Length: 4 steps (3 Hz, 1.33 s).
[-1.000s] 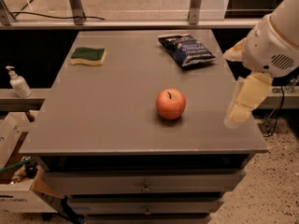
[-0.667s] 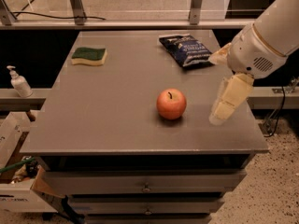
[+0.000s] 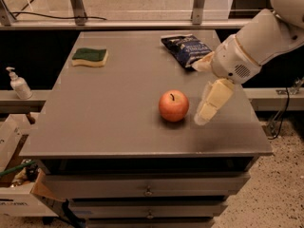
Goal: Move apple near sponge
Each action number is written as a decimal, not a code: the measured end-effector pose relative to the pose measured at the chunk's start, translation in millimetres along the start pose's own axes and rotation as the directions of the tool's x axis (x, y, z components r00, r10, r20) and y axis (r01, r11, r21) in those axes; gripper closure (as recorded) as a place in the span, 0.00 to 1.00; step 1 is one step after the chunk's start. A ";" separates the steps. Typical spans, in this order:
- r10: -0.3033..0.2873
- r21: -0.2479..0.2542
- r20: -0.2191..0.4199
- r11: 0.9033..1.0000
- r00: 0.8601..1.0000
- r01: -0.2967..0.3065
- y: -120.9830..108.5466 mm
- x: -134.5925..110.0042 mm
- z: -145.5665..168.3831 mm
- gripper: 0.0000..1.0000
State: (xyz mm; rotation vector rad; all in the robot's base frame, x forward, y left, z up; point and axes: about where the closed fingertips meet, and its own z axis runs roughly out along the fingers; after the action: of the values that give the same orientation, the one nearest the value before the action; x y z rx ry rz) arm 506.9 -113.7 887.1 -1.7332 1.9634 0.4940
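Note:
The red-orange apple point(image 3: 173, 105) sits on the grey table point(image 3: 118, 103), right of its middle and toward the front. The green-topped sponge point(image 3: 90, 57) lies flat at the table's far left. My gripper point(image 3: 198, 94) hangs just right of the apple, low over the table. Its cream fingers point(image 3: 213, 100) are spread apart, one reaching down beside the apple and one up toward the chip bag. It holds nothing and does not touch the apple.
A dark blue chip bag point(image 3: 186, 49) lies at the far right of the table, just behind my gripper. A white pump bottle point(image 3: 18, 83) stands on a ledge to the left. Cardboard boxes point(image 3: 19, 194) sit on the floor at lower left.
My arm and gripper have moved left, from the table's right edge to just beside the apple. The apple and sponge have not moved.

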 end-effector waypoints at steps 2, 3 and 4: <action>-0.017 -0.049 0.040 0.999 0.999 0.019 -2.3 1.4 46.5 0.00; -0.017 -0.065 0.040 0.998 0.999 0.019 -3.3 -1.6 60.4 0.16; -0.021 -0.077 0.047 0.997 0.999 0.025 -6.5 -10.0 66.4 0.40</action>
State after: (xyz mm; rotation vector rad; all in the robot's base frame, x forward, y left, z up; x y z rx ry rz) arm 521.6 -69.5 838.4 -1.7731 1.9131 0.6043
